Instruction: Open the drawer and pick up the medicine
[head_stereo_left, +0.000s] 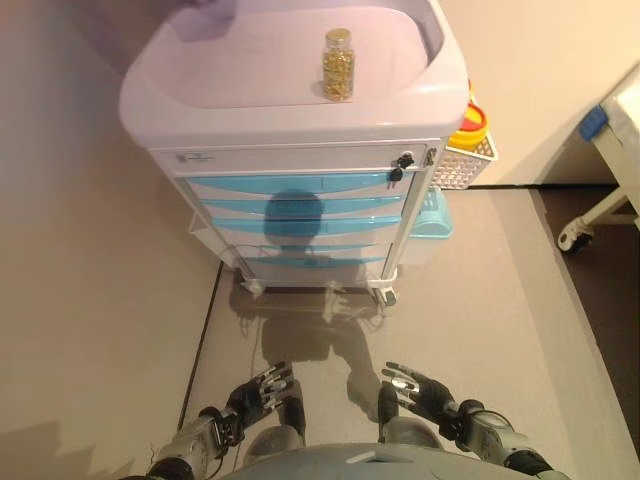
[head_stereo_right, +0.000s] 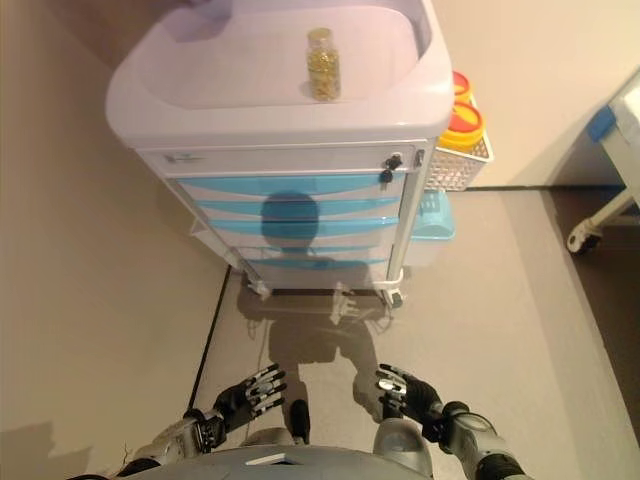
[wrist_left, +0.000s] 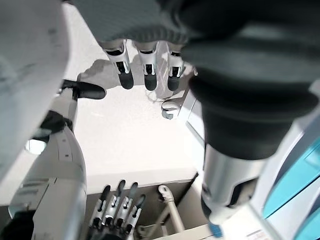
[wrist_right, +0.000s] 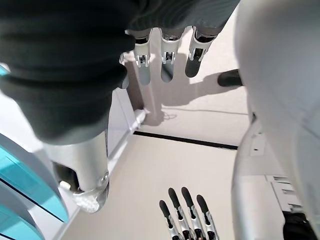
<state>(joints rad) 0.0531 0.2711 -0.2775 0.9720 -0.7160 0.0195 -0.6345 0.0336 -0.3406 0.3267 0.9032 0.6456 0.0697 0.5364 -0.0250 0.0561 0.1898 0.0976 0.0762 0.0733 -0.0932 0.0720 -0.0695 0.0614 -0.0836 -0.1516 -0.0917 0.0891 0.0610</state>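
Note:
A clear medicine bottle (head_stereo_left: 338, 64) full of yellow capsules stands upright on the white top of a medical cart (head_stereo_left: 200, 90). Below the top, the cart's blue drawers (head_stereo_left: 300, 185) are all closed, with a small lock (head_stereo_left: 402, 164) at the top drawer's right end. My left hand (head_stereo_left: 262, 388) and right hand (head_stereo_left: 412, 388) hang low near my body, well short of the cart, both with relaxed straight fingers and holding nothing. The left wrist view shows its fingers (wrist_left: 146, 65) over bare floor; the right wrist view shows its fingers (wrist_right: 170, 55) likewise.
A white wire basket (head_stereo_left: 465, 165) holding a yellow and red container (head_stereo_left: 470, 125) hangs on the cart's right side, above a light blue bin (head_stereo_left: 432, 215). A bed frame with a caster (head_stereo_left: 575, 238) stands at the far right. A wall runs behind the cart.

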